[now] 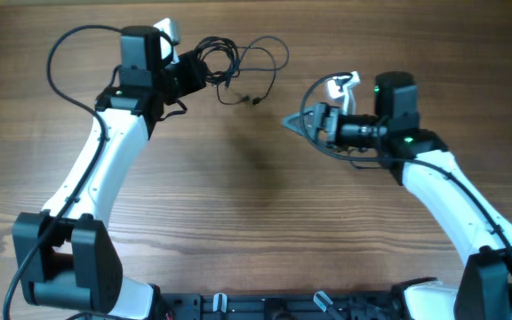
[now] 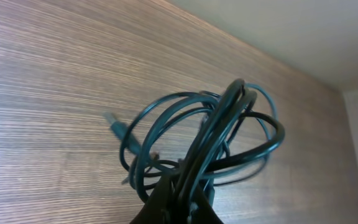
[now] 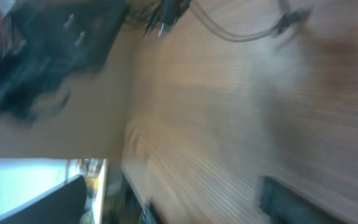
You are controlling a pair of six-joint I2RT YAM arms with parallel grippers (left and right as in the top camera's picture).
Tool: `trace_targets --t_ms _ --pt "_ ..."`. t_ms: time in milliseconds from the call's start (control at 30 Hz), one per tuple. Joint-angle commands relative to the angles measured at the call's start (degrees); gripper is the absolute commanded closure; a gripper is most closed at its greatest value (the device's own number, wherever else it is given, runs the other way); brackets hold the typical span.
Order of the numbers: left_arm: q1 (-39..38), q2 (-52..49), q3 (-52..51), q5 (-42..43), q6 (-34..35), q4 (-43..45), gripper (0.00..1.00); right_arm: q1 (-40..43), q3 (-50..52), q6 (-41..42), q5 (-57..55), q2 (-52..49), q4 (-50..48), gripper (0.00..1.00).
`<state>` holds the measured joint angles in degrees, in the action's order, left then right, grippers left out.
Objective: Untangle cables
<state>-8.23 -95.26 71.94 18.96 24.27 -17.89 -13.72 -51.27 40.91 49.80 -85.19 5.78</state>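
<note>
At tip of left tool (image 1: 206, 75), cables (image 1: 249, 60) pinched, right tool (image 1: 292, 121) apart

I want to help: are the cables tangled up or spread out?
Tangled: the cables bunch in overlapping loops held by the left gripper.

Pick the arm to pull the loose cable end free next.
Right. The left tool is clamped on the cables; the right tool looks empty and points toward the loose plug end trailing its way.
</note>
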Motion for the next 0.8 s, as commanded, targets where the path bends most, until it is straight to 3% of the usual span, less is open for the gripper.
trace_targets --t_ms 0,100,433,500,600,633,700,733,767 --pt "-3.82 -0.44 0.28 0.94 -1.62 0.22 0.96 -7.54 -0.37 21.40 -24.39 0.17 -1.03 0.26" --pt "-7.30 -0.44 0.28 0.92 -1.62 -0.17 0.96 -11.15 -0.37 34.53 -33.29 -1.68 -2.19 0.34" --pt "-12.74 -0.44 0.28 0.96 -4.57 -4.35 0.96 -10.43 -0.37 38.71 -43.12 -3.78 -6.86 0.37" --pt "-13.22 -0.42 0.28 0.98 -4.33 -4.02 0.96 -10.45 -0.37 38.95 -43.34 -4.07 -5.86 0.44" --pt "-13.27 -0.20 0.28 4.22 -4.33 -4.02 0.96 -10.88 -0.37 47.84 -42.38 -6.86 -2.95 0.47" --pt "-13.27 -0.15 0.28 5.03 -4.35 -4.04 0.96 -10.91 -0.37 48.76 -41.66 -7.98 -3.48 0.53" --pt "-13.25 0.63 0.28 6.95 -4.35 -4.50 0.96 -10.91 -0.37 48.59 -38.36 -10.71 -6.60 0.76" --pt "-13.25 1.31 0.28 7.15 -4.39 -5.20 0.96 -10.80 -0.37 45.90 -36.94 -11.47 -8.46 0.95" --pt "-13.11 1.95 0.28 6.97 -4.59 -5.81 0.96 -10.51 -0.37 42.25 -35.98 -11.63 -9.81 0.95"
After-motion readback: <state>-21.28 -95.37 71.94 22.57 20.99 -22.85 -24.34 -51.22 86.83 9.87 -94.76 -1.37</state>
